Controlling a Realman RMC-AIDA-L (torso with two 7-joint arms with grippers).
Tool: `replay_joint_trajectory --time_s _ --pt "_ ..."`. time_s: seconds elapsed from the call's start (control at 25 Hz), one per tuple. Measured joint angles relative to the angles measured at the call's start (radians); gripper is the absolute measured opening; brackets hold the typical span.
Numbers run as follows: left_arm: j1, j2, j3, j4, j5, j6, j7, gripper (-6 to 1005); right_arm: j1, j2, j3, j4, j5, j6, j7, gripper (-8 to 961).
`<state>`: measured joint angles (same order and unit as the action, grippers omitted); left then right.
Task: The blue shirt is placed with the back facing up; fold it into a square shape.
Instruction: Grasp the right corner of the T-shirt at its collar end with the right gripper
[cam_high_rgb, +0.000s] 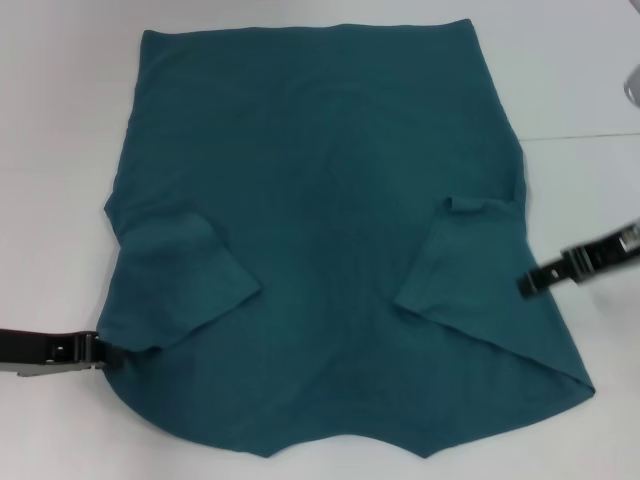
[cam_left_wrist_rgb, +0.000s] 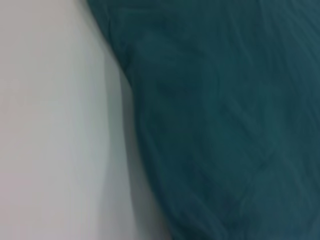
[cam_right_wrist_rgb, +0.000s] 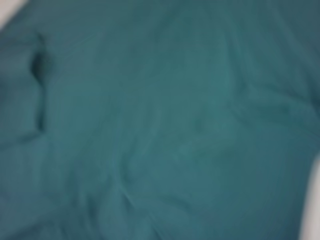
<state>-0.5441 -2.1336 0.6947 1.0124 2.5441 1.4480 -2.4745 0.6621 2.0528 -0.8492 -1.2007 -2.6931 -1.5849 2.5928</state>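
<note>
one large dark teal-blue cotton short-sleeved shirt (cam_high_rgb: 330, 230) lies spread flat on the white desk (cam_high_rgb: 60, 150), plain side up, with both sleeves already turned inward over the body: the left sleeve flap (cam_high_rgb: 185, 280) near the left edge and the right sleeve flap (cam_high_rgb: 460, 260) near the right edge. the collar end seems to be the notched edge nearest the robot, and the straight hem lies at the far side. the left claw (cam_high_rgb: 100, 350) sits at the shirt's left edge beside the folded sleeve, touching the cloth; i cannot tell whether its fingers are apart or clamped on fabric. the right claw (cam_high_rgb: 530, 282) is at the right edge, just beside the right sleeve fold, and its fingers likewise cannot be read. the wrist views show only close teal cloth (cam_left_wrist_rgb: 225, 125) (cam_right_wrist_rgb: 160, 120) and a strip of desk. as a judgement, this cloth will be light, limp and not fragile; it will sag and drag rather than hold shape, and it may slide a little on the smooth desk. a pinch through both layers at the side edges or at the near corners looks best, lifting both sides together so the fold line stays straight. a single-layer pinch could pull a sleeve back open.
</note>
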Motion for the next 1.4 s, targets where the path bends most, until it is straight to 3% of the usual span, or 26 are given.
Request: replay_joint_trajectory --time_s 0.44,1.24,1.4 --pt "-0.009 0.004 0.004 -0.005 0.002 -0.008 0.016 26 -0.075 0.038 -0.016 -0.059 -0.149 -0.102 0.074 901" --pt "-0.014 0.006 0.0 -0.015 0.006 -0.016 0.017 27 -0.083 0.044 -0.284 -0.052 -0.184 -0.062 0.228 897" --pt "-0.014 0.006 -0.002 -0.015 0.006 -0.017 0.017 27 -0.085 0.044 -0.293 -0.037 -0.18 -0.056 0.234 818"
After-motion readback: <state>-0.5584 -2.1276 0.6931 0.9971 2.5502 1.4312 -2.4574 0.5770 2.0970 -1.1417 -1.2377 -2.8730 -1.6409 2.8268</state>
